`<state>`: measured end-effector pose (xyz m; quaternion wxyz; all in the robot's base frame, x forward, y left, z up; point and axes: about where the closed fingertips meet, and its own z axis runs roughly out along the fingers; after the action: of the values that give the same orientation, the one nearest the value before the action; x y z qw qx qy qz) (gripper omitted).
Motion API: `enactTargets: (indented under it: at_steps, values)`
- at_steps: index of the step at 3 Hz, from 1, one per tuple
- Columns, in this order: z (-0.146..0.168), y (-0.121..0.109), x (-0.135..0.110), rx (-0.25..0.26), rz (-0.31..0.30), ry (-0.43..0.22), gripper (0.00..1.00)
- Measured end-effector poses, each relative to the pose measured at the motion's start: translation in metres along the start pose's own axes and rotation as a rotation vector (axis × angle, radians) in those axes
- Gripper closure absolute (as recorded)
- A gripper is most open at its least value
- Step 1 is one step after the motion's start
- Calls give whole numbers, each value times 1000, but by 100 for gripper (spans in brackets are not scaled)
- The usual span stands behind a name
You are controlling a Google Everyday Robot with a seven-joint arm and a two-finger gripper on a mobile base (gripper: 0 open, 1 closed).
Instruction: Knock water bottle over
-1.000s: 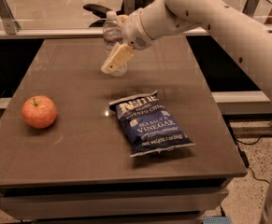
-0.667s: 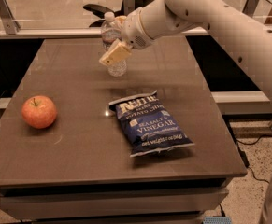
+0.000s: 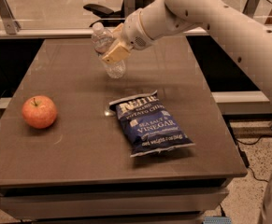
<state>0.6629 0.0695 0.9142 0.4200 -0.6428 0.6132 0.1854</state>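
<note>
The water bottle point(image 3: 111, 68) is a small clear ribbed bottle with a white cap point(image 3: 96, 27). It stands at the back middle of the brown table point(image 3: 70, 171) and leans with its cap toward the upper left. Its base looks close to the tabletop. My gripper point(image 3: 115, 51) comes in from the right and lies against the bottle's middle, covering part of it. The white arm point(image 3: 210, 17) stretches away to the upper right.
A blue chip bag point(image 3: 149, 122) lies flat in front of the bottle, right of the table's middle. A red apple point(image 3: 39, 111) sits near the left edge. A glass railing point(image 3: 42, 13) runs behind the table.
My gripper has moved a little left. The bottle has gone from nearly upright to leaning with its cap toward the left, and more of its lower body shows below the gripper.
</note>
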Motion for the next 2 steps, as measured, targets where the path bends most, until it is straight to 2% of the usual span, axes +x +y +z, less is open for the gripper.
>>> enactTargets:
  at_steps: [1,2]
  values:
    - [-1,-1,0,2,-4,2,100]
    - [-13,-8,-1,20,-17,17,100]
